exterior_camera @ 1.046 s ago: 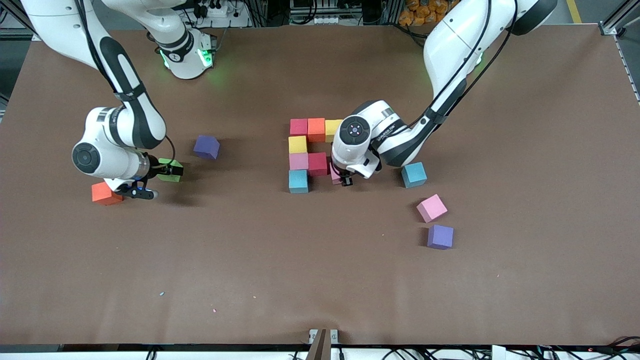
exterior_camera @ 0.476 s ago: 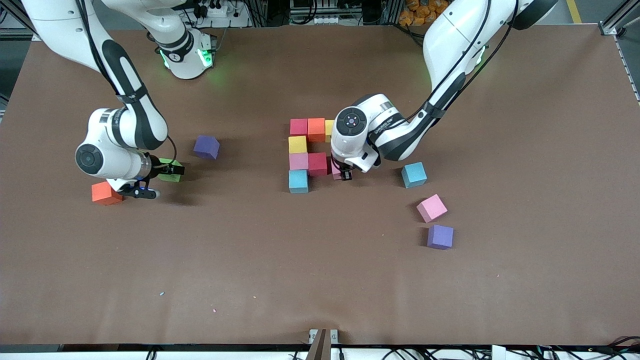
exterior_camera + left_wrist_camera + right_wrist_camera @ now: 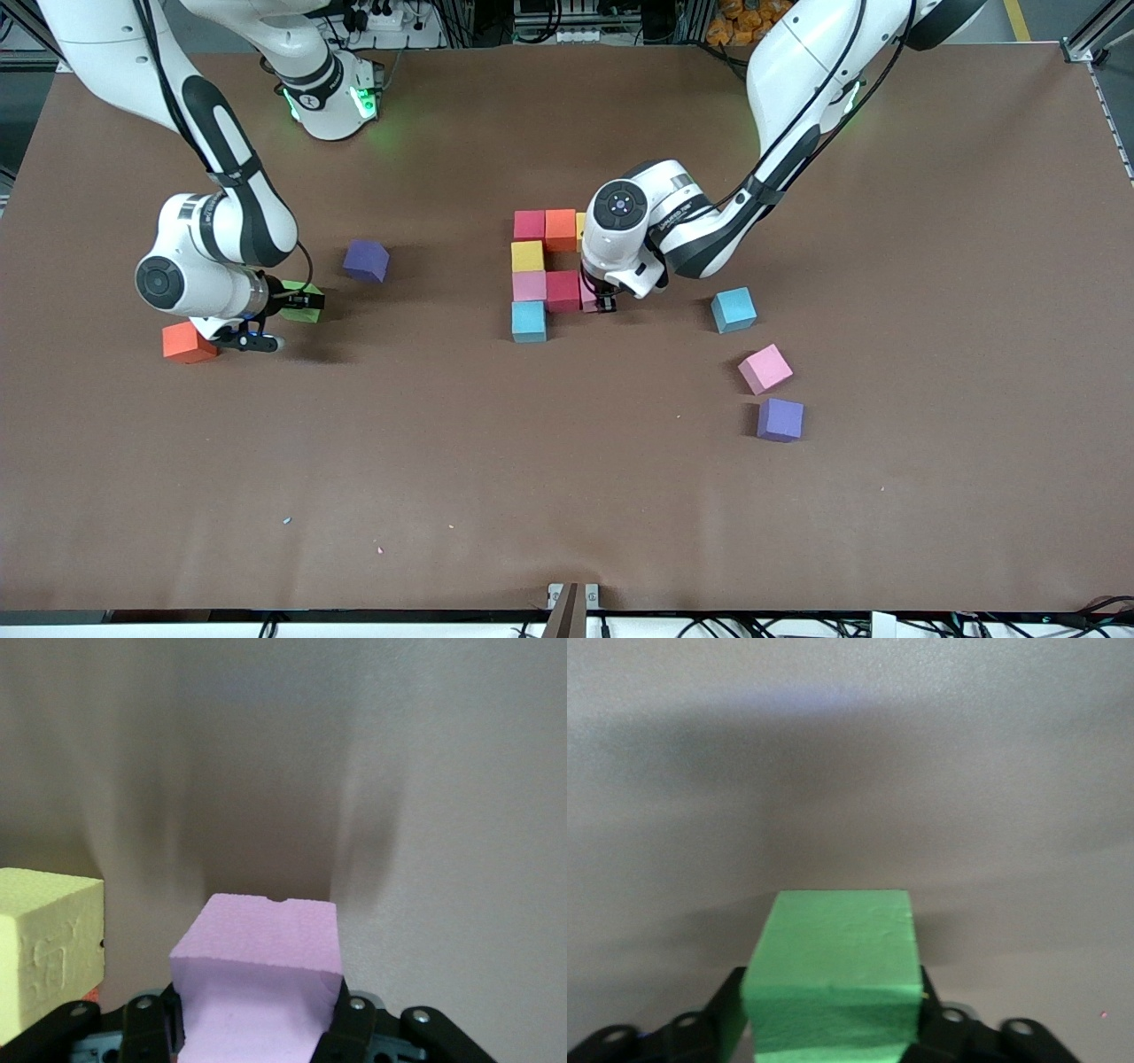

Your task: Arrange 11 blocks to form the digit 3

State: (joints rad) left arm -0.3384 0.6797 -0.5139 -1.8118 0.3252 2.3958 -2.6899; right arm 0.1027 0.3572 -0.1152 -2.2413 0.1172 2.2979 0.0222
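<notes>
Left gripper [image 3: 605, 304] holds a pink block [image 3: 257, 979] in closed jaws, just beside the red block [image 3: 563, 291] of the half-built figure. Right gripper [image 3: 306, 301], jaws against the green block [image 3: 831, 988]; grip uncertain. Risk: pink block nudging set neighbours on release.

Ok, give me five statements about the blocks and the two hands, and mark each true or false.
1. The left hand is shut on a pink block. True.
2. The green block sits between the right hand's fingers. True.
3. Both purple blocks are built into the block group at mid-table. False: one purple block lies near the right hand, the other purple block lies toward the left arm's end, apart from the group.
4. The loose light blue block touches the loose pink block. False: they lie apart.
5. The loose orange block lies beside the right hand. True.
</notes>
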